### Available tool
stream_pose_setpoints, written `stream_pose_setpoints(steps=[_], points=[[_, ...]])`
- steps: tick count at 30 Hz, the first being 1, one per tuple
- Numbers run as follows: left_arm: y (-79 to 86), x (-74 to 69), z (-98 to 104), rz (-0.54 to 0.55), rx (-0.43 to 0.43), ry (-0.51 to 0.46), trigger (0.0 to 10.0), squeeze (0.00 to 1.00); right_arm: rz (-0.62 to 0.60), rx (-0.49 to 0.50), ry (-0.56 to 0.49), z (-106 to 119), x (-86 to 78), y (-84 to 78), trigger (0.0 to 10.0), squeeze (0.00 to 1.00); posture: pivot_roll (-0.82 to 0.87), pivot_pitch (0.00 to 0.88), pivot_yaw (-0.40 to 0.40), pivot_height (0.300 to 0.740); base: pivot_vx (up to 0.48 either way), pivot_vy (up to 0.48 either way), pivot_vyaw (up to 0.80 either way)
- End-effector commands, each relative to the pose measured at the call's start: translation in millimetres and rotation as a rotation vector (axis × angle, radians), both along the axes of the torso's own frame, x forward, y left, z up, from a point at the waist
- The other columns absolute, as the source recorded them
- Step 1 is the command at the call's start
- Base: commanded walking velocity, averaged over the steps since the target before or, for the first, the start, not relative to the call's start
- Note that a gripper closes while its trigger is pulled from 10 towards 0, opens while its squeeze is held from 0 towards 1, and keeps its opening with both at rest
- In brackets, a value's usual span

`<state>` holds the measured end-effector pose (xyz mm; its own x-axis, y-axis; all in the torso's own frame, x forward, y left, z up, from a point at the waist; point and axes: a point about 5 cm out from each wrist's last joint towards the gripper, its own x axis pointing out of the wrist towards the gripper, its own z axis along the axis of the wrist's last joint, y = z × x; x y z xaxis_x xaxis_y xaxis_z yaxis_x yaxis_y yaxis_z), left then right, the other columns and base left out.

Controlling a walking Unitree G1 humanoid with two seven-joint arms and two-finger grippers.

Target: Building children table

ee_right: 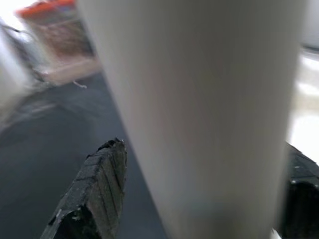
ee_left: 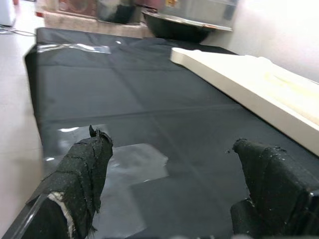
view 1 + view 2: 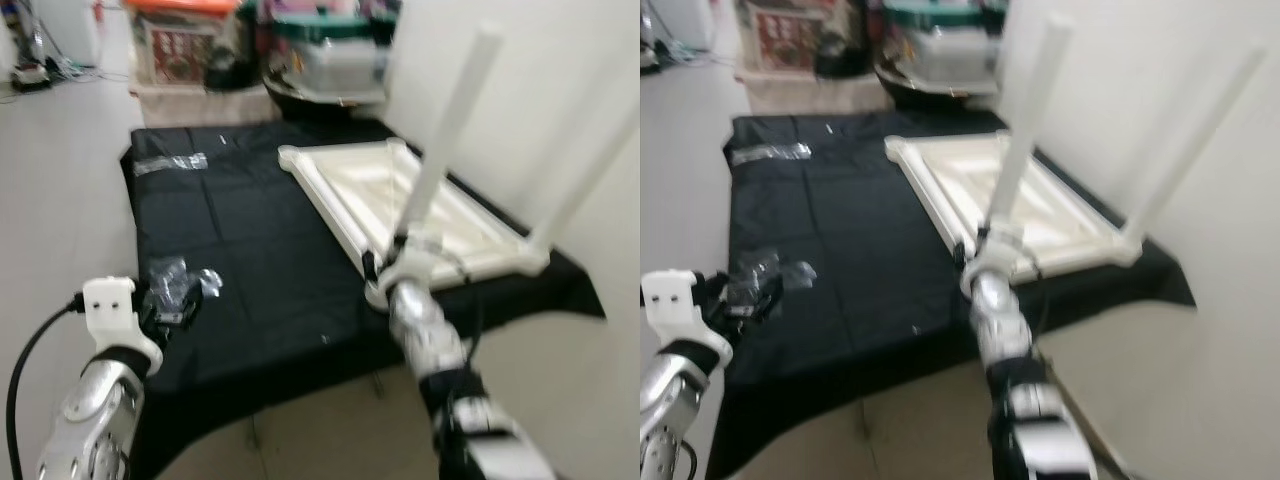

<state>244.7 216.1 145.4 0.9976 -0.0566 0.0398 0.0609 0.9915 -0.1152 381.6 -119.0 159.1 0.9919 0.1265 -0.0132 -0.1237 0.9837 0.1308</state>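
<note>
A white square children's tabletop lies upside down on a black plastic sheet spread over a table, at about two o'clock from the robot. One round white table leg already stands at the tabletop's three o'clock corner. At the nearest corner the right claw has its fingers around a second white table leg, held roughly upright with its foot at the corner; the fingers sit on either side of the leg, though whether they press it is unclear. The left claw hovers wide open and empty at eight o'clock, above clear plastic wrappers. By this showing the build looks about half done: this leg needs fixing, and the two far corners still stand bare.
</note>
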Motion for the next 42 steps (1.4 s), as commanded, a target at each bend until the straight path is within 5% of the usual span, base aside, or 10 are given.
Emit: stream_pose_setpoints(steps=[1,12,15,16,20,21,30,33,37,42], points=[[-2.7,1.6,-2.3,-0.016,0.001,0.01,10.0,0.0,0.175,0.015,-0.089,19.2,7.3,5.6,10.0,0.0,0.16,0.0,-0.126,0.74,0.0,0.0,0.0],[-4.7,2.0,-1.0,-0.016,-0.006,0.003,10.0,0.0,0.416,0.002,-0.11,28.3,10.8,1.9,9.9,0.0,0.17,0.0,-0.138,0.74,0.0,0.0,0.0],[-5.0,1.4,-0.8,-0.018,-0.009,0.001,10.0,0.0,0.7,0.01,-0.144,29.0,-1.4,15.5,7.5,0.0,0.17,0.0,-0.134,0.74,0.0,0.0,0.0],[-5.1,1.3,-0.6,-0.022,-0.011,0.0,10.0,0.0,0.819,0.001,-0.162,28.0,-7.9,21.9,4.8,0.0,0.16,0.0,-0.132,0.74,0.0,0.0,0.0],[-5.5,1.3,0.1,-0.026,-0.013,-0.001,10.0,0.0,0.952,0.004,-0.185,25.3,-16.6,32.3,4.1,0.0,0.16,0.0,-0.133,0.74,0.0,0.0,0.0],[-5.5,1.2,0.1,-0.027,-0.014,-0.002,10.0,0.0,0.97,0.031,-0.202,25.1,-18.8,36.3,0.4,0.0,0.16,0.0,-0.133,0.74,0.0,0.0,0.0],[-5.2,-0.1,0.2,-0.028,-0.017,-0.004,10.0,0.0,1.029,0.079,-0.241,18.7,-38.1,43.2,0.0,0.0,0.16,0.0,-0.13,0.74,0.0,0.0,0.0],[-5.2,-0.3,0.3,-0.028,-0.017,-0.004,10.0,0.0,0.946,0.0,-0.225,12.7,-36.4,43.2,0.0,0.0,0.16,0.0,-0.13,0.74,0.0,0.0,0.0],[-5.0,-0.6,0.8,-0.027,-0.016,-0.005,10.0,0.0,-0.077,-0.165,0.099,-26.8,-10.4,-15.0,0.0,0.0,0.14,0.0,-0.123,0.74,0.0,0.0,0.0],[-4.7,-0.6,0.8,-0.026,-0.014,-0.004,10.0,0.0,-0.387,-0.244,0.209,-47.2,-27.7,-45.4,0.0,0.0,0.15,0.0,-0.121,0.74,0.0,0.0,0.0]])
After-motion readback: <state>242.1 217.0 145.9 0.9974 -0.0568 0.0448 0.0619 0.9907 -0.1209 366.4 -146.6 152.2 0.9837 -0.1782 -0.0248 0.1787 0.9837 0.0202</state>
